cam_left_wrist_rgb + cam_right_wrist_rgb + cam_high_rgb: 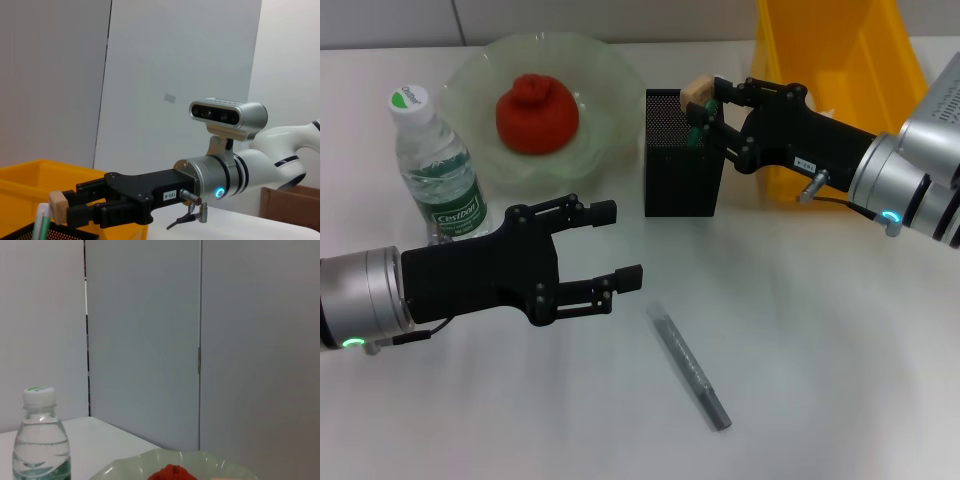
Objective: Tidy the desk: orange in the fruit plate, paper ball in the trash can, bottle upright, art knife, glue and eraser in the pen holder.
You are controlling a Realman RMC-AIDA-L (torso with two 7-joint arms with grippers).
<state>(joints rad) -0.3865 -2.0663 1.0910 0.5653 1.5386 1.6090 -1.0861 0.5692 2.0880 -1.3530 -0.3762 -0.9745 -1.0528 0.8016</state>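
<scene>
My right gripper (712, 100) is shut on a beige eraser (697, 92), holding it just above the black mesh pen holder (680, 160). A green glue stick (697, 132) stands inside the holder. The left wrist view shows the same eraser (57, 207) in the right gripper (75, 206), over the glue (41, 222). The grey art knife (690, 366) lies flat on the table. My left gripper (620, 244) hovers open, above and left of the knife. The bottle (435, 170) stands upright. The orange (535, 112) sits in the green fruit plate (610, 80). The paper ball is out of view.
A yellow bin (850, 60) stands at the back right, behind my right arm. The right wrist view shows the bottle (40, 445) and the plate's rim (200, 462) with the orange (172, 473).
</scene>
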